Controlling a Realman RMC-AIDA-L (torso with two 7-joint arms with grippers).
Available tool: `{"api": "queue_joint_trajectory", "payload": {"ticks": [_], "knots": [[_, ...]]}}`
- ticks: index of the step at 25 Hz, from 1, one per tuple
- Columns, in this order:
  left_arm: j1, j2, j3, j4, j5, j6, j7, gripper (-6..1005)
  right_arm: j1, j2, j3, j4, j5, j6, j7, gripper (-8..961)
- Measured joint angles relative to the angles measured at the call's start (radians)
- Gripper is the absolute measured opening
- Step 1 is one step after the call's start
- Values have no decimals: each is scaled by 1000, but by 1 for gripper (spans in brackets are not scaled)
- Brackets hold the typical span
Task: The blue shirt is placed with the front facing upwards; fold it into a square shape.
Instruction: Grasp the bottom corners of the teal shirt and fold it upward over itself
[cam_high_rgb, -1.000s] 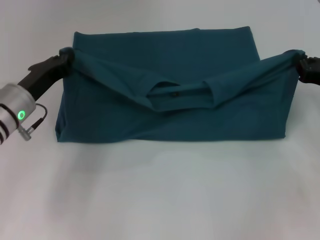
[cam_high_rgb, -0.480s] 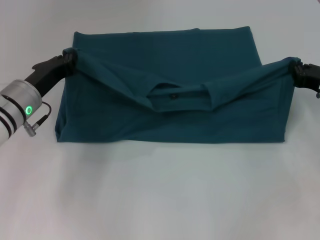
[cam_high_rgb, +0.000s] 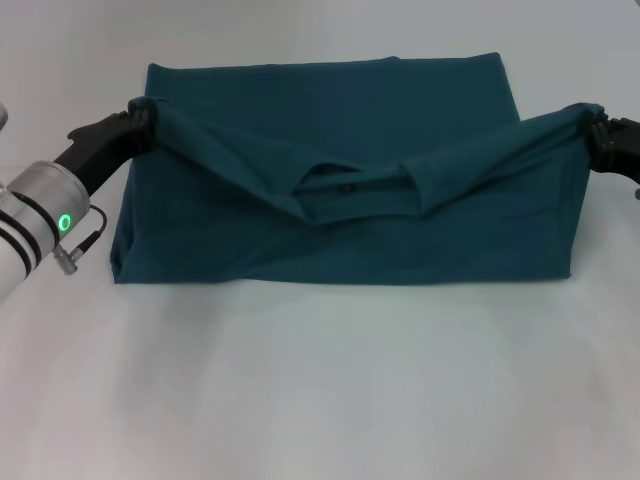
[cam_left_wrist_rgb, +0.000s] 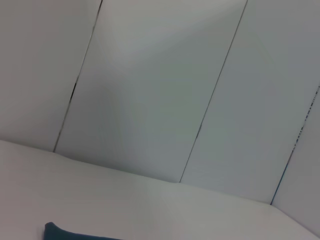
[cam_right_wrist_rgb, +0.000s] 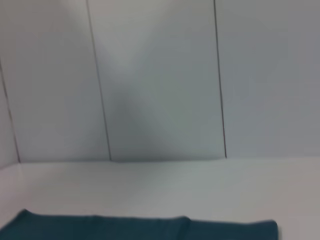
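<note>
A plain white counter (cam_high_rgb: 320, 380) fills the head view, and behind it stands a pale panelled wall (cam_right_wrist_rgb: 160, 75) with thin vertical seams.

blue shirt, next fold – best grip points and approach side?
Keep the two outer corners of the blue shirt: left gripper and right gripper each pinch one from the outside. The raised layer spans taut between them, collar sagging mid-span.

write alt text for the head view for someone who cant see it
A blue shirt, partly folded, lies on a white table, its collar end lifted between two grippers. The left gripper and right gripper each pinch a shoulder corner, stretching the fabric taut.
</note>
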Motion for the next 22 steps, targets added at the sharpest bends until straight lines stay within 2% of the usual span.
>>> {"api": "queue_joint_trajectory", "payload": {"ticks": [8, 22], "knots": [[9, -1, 1, 0, -1, 17, 2, 37, -83, 8, 3, 36, 80, -182, -108, 30], [34, -2, 1, 3, -2, 51, 2, 37, -150, 8, 12, 188, 157, -281, -311, 31]]}}
